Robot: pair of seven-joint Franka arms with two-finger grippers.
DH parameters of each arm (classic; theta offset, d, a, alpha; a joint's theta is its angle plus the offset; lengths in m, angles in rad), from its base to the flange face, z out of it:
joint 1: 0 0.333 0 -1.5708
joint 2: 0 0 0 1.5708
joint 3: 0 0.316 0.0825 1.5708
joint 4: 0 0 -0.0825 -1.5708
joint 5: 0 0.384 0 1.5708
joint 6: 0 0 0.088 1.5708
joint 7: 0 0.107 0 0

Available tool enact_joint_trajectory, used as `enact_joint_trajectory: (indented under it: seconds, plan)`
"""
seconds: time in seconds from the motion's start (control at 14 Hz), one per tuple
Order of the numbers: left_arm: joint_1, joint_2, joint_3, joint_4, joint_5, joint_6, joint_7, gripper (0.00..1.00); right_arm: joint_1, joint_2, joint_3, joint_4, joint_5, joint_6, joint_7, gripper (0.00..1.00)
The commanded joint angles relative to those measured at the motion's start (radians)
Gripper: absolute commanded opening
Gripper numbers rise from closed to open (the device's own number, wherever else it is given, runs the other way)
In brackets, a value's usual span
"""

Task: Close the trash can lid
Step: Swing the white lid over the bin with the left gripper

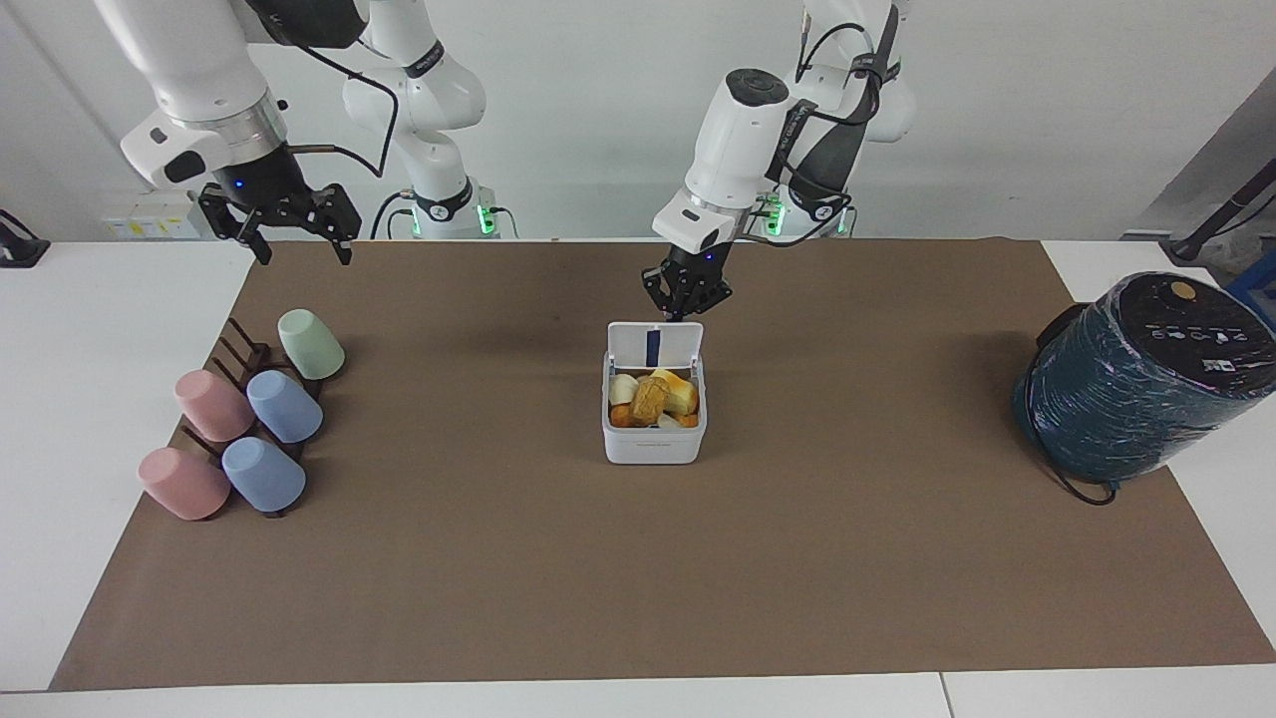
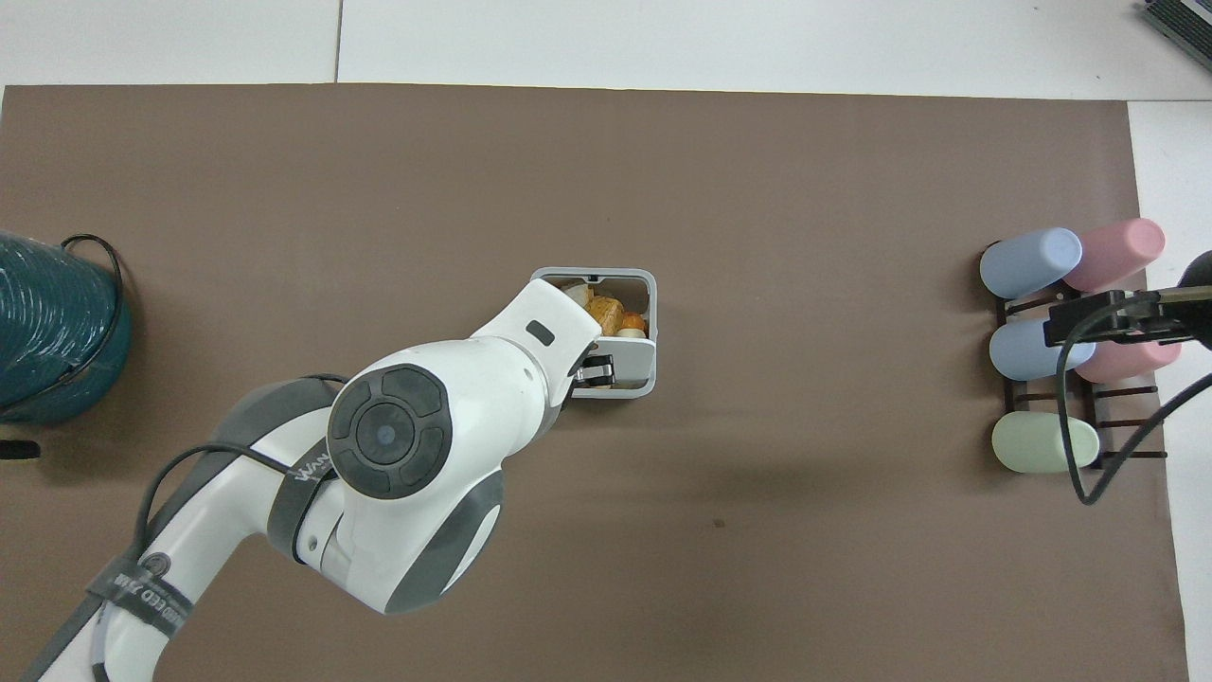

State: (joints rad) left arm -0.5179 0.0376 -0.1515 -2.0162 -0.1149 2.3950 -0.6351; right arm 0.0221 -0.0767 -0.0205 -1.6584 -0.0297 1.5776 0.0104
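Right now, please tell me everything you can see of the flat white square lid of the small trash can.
The flat white square lid looks like plastic, with rounded corners and a blue strip down its underside. It stands open, nearly upright, hinged on the robots' side of the small white trash can. The shut left gripper is at its top edge; contact is unclear.

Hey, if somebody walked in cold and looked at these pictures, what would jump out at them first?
Probably the small white trash can mid-mat, its lid standing open over colourful food scraps, with the left pincer, shut, right at the lid's top edge. Next, the pastel cups on a rack toward the right arm's end, the right pincer waiting above, and the dark teal cylinder toward the left arm's end.
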Motion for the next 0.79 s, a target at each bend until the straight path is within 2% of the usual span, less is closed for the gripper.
enact_joint_trajectory:
  seconds: [0.0, 0.36, 0.71]
  plan:
    - [0.019, 0.024, 0.007, -0.010, -0.023, 0.098, -0.014, 0.00, -0.008, -0.022, 0.004, -0.020, 0.013, -0.004, -0.027, 1.00]
    - [0.032, 0.065, 0.007, -0.004, -0.049, 0.196, -0.014, 0.00, -0.008, -0.022, 0.004, -0.020, 0.013, -0.005, -0.027, 1.00]
    - [0.042, 0.097, 0.007, -0.003, -0.051, 0.233, -0.014, 0.00, -0.008, -0.022, 0.004, -0.020, 0.013, -0.005, -0.027, 1.00]
